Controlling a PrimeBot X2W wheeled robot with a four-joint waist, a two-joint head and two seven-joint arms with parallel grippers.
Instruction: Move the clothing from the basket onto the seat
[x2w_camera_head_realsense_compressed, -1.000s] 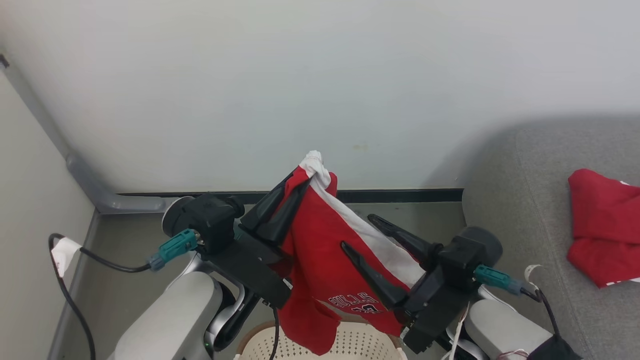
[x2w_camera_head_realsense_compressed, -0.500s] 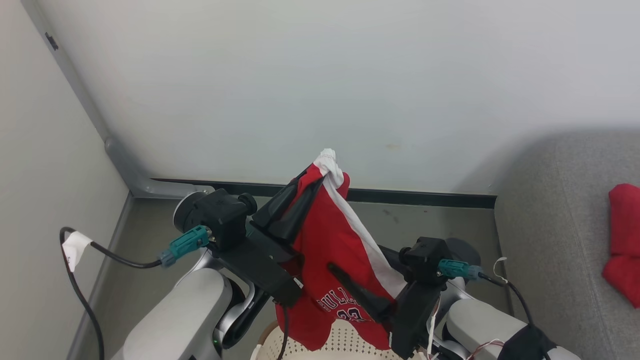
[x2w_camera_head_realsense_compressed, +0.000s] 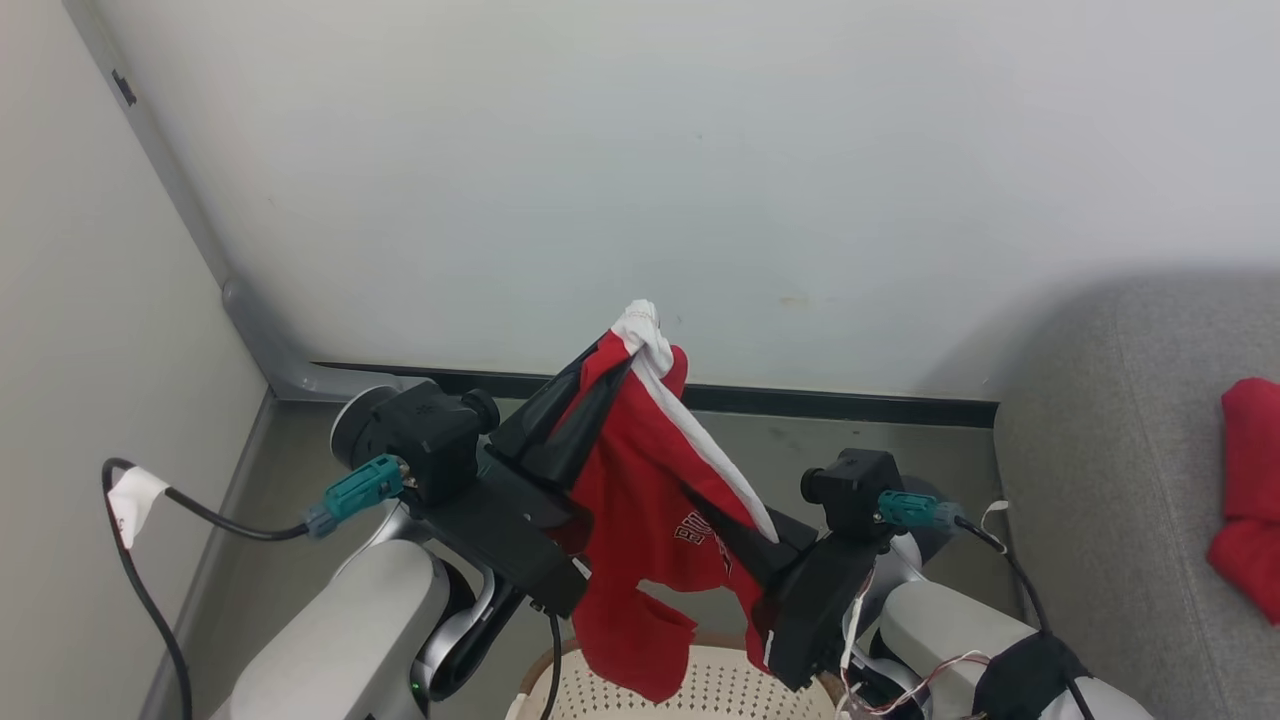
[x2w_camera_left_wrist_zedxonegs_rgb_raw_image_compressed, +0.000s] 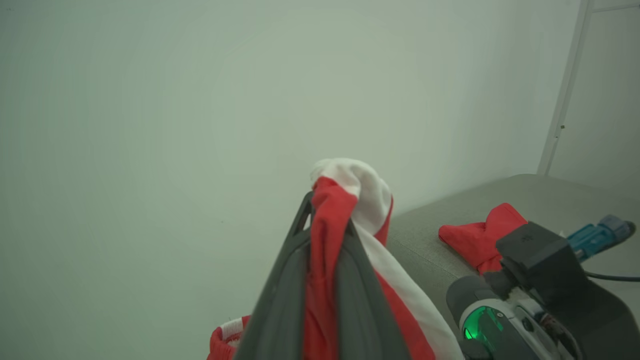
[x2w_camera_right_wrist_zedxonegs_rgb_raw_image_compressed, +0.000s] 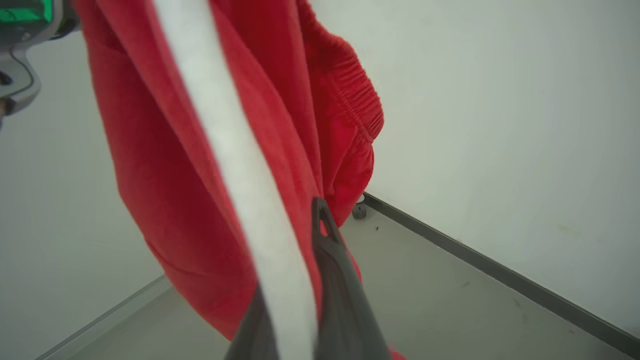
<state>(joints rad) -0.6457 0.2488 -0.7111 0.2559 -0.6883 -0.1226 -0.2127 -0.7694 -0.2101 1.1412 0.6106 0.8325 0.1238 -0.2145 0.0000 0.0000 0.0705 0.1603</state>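
Before the pale wall (x2w_camera_head_realsense_compressed: 700, 150), the red shorts (x2w_camera_head_realsense_compressed: 650, 480) are clamped, hanging lengthwise, by the left pincer (x2w_camera_head_realsense_compressed: 598, 358) and right pincer (x2w_camera_head_realsense_compressed: 705, 505), the grey sofa (x2w_camera_head_realsense_compressed: 1100, 450) lying rightward.

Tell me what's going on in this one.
The robot holds a red garment in the air above the basket with both grippers. The left gripper is shut on its bunched top, the right gripper on the fabric lower down. A second garment lies on the grey sofa.
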